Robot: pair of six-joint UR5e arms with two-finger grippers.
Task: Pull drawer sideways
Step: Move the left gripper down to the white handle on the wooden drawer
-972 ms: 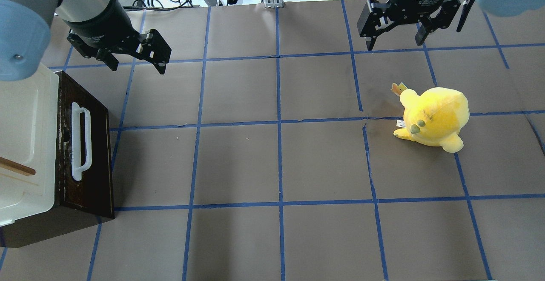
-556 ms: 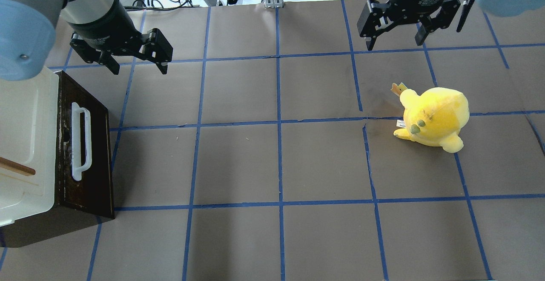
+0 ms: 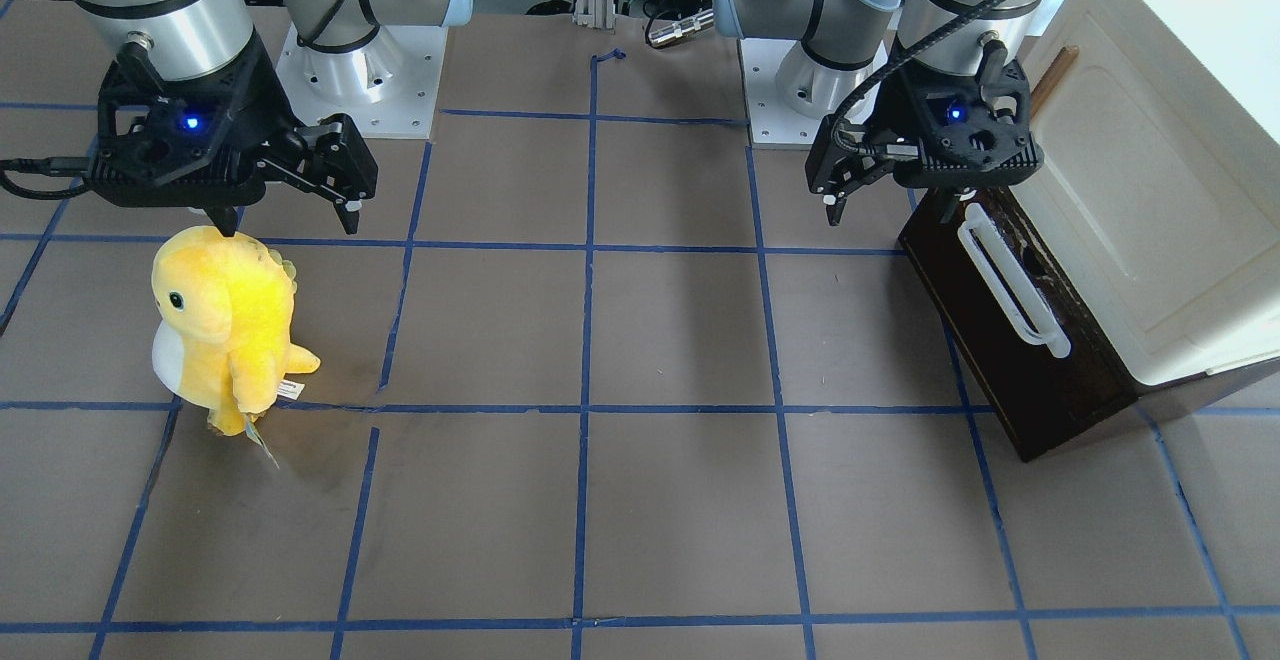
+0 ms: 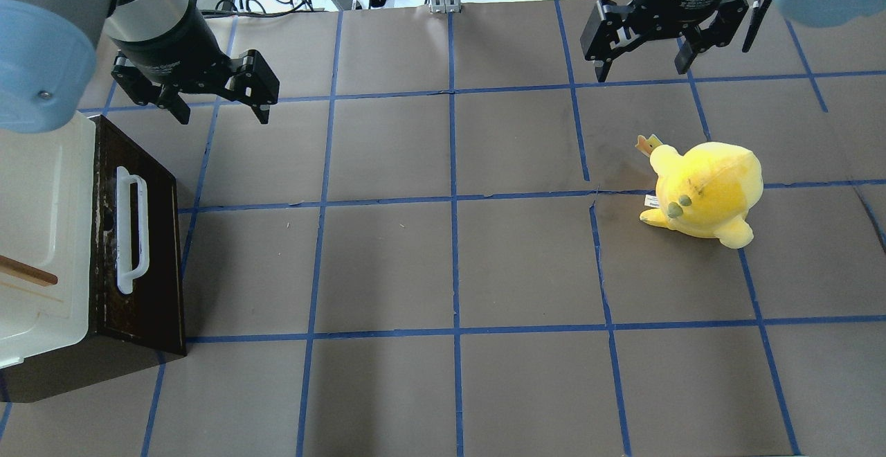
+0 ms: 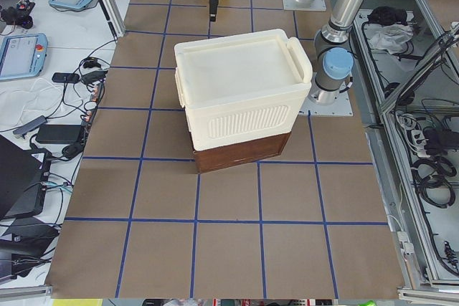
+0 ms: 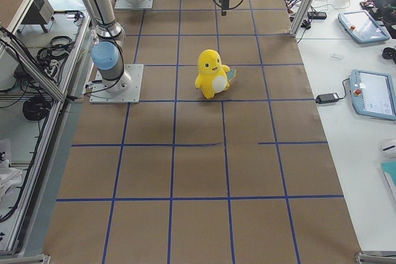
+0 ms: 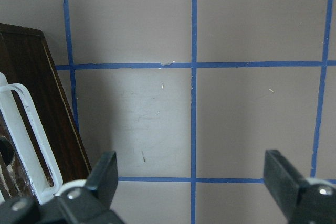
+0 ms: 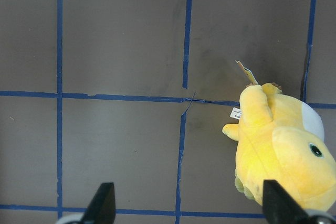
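Both the left fingers (image 4: 260,97) and the right fingers (image 4: 599,66) gape wide and empty; you appear to be in the approach step, the left poised above the worktop (image 4: 387,263) just beyond the closed drawer (image 4: 158,256) at its left edge, and next you must straddle the white handle (image 4: 131,232).

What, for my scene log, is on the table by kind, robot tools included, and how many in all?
drawer: 1
cream-white cabinet: 1
yellow plush toy: 1
tools: 2, the left tool and the right tool, both open
Total: 5
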